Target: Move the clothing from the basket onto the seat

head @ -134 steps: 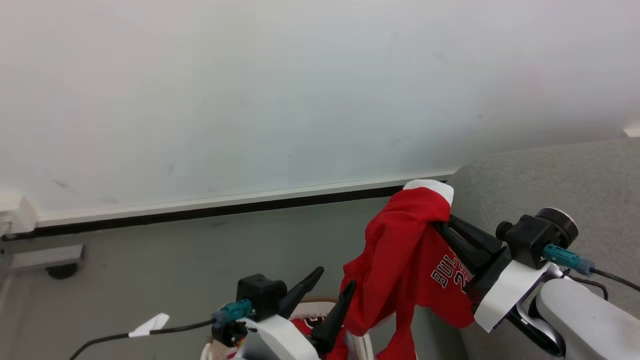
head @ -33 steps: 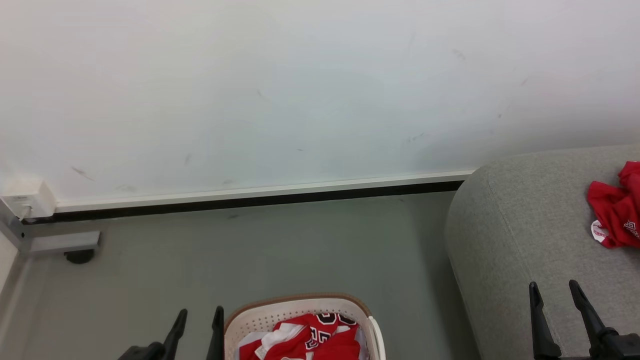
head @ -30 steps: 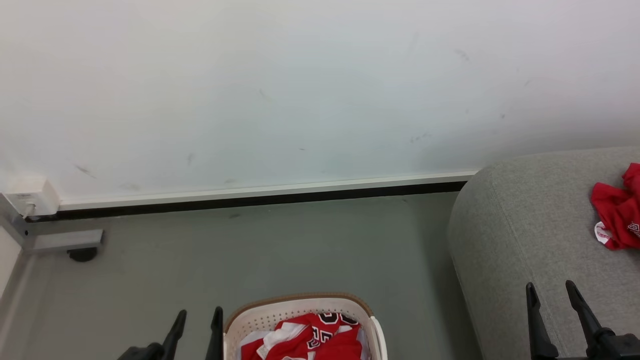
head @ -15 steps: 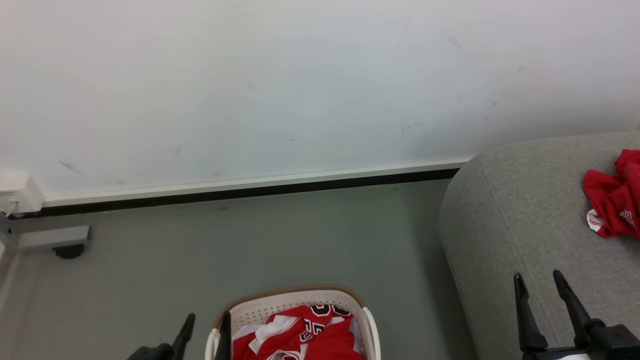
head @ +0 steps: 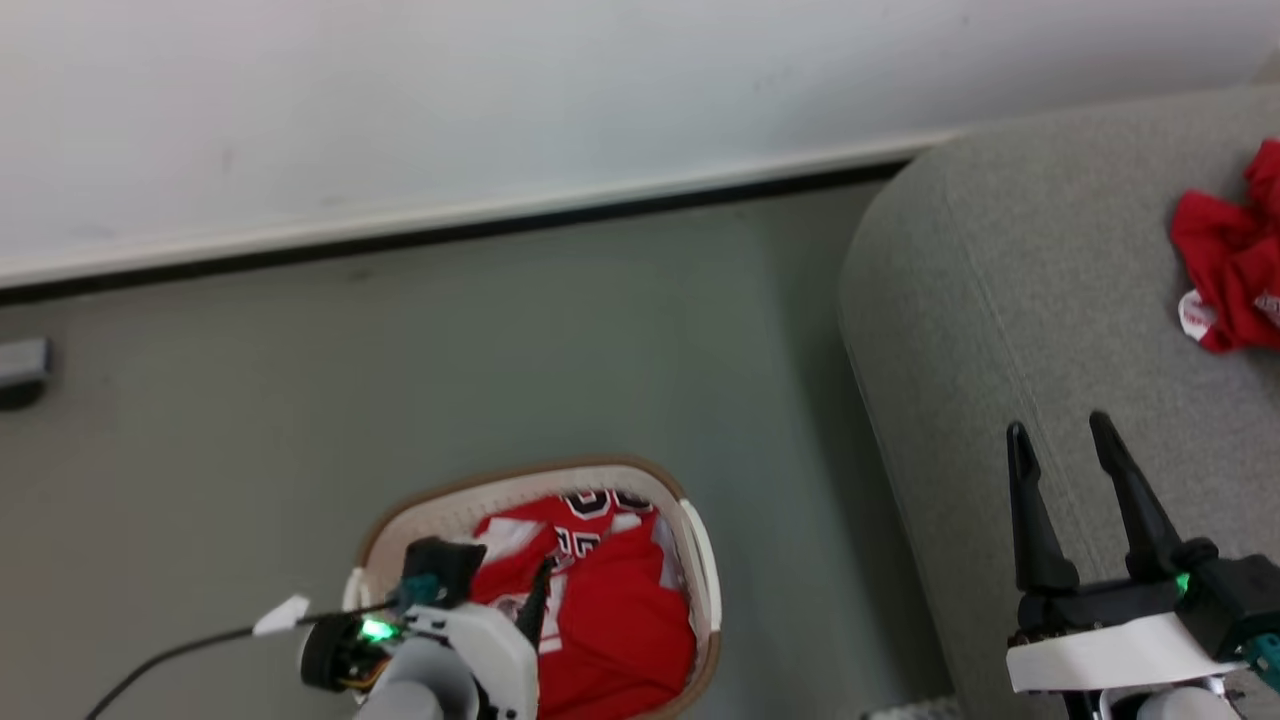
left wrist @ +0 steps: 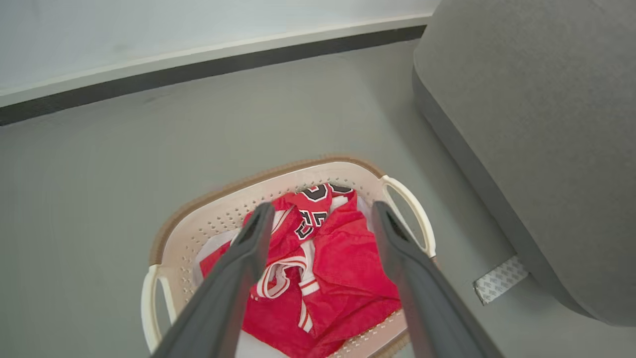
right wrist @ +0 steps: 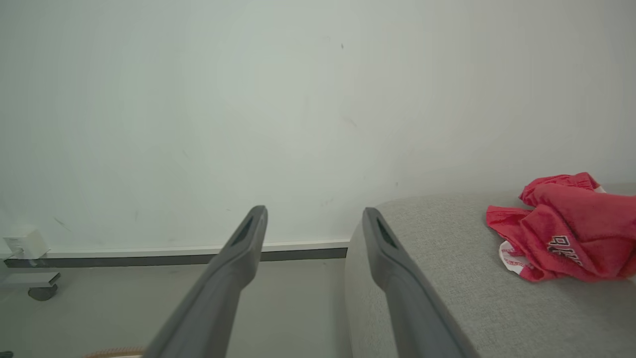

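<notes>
The white perforated basket with its brown rim stands on the grey floor, red clothing with white trim and black numbers piled inside. My left gripper hangs open just above that pile, one finger dipping toward it. The light-grey seat rises to the right. A crumpled red garment lies on it. My right gripper stands open over the seat's near end, empty.
A pale wall with a dark baseboard runs behind. A grey metal foot with a caster sits at the far left. A white patterned patch lies at the seat's base. A cable with a white tag trails from my left wrist.
The camera has tilted down. The red garment that my right gripper held earlier lies on the seat. My left gripper has swung in over the basket.
</notes>
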`<state>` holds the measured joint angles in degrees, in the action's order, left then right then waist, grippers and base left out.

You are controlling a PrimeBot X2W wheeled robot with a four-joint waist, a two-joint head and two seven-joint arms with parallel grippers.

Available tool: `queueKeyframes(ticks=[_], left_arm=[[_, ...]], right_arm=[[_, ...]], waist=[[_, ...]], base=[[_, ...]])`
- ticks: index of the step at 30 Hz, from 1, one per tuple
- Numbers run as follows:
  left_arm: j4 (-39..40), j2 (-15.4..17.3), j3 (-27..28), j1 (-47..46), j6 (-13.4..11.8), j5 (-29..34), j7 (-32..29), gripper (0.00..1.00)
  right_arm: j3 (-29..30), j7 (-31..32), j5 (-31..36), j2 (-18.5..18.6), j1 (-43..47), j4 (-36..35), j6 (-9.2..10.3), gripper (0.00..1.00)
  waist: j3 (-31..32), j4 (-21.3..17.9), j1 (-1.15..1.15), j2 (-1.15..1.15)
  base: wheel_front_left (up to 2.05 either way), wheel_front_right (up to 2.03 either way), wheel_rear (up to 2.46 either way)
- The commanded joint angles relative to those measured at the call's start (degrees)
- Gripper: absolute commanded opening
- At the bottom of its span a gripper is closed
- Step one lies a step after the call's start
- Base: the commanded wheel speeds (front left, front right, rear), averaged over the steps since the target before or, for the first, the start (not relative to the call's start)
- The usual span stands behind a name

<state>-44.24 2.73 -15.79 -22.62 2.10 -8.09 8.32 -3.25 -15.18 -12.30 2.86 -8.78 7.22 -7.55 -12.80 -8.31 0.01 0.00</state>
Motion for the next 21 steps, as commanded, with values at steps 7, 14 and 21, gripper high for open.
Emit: queueKeyframes(ticks=[7, 14, 21], left_arm=[[-10.7, 0.3, -4.5, -12.1, -0.9, -1.7, -5.4, 1.00], [-17.1, 0.4, -7.9, -23.0, -2.0, -1.3, -7.2, 1.00], [-23.9, 1.0, -9.1, -32.0, -4.2, -0.2, -10.1, 1.00]], right_arm=[[-2.7, 0.1, -3.4, 0.0, -5.7, -5.0, 0.12, 1.00], [-3.6, 0.1, -3.9, 0.0, -10.6, -11.2, 0.13, 1.00], [-4.7, 0.1, -3.7, 0.0, -13.4, -17.6, 0.13, 1.00]], waist=[[-16.2, -5.0, -0.01, 0.00], [-28.2, -6.3, -0.01, 0.00], [-37.1, -7.0, -0.01, 0.00]], base=[[0.00, 0.00, 0.00], [0.00, 0.00, 0.00], [0.00, 0.00, 0.00]])
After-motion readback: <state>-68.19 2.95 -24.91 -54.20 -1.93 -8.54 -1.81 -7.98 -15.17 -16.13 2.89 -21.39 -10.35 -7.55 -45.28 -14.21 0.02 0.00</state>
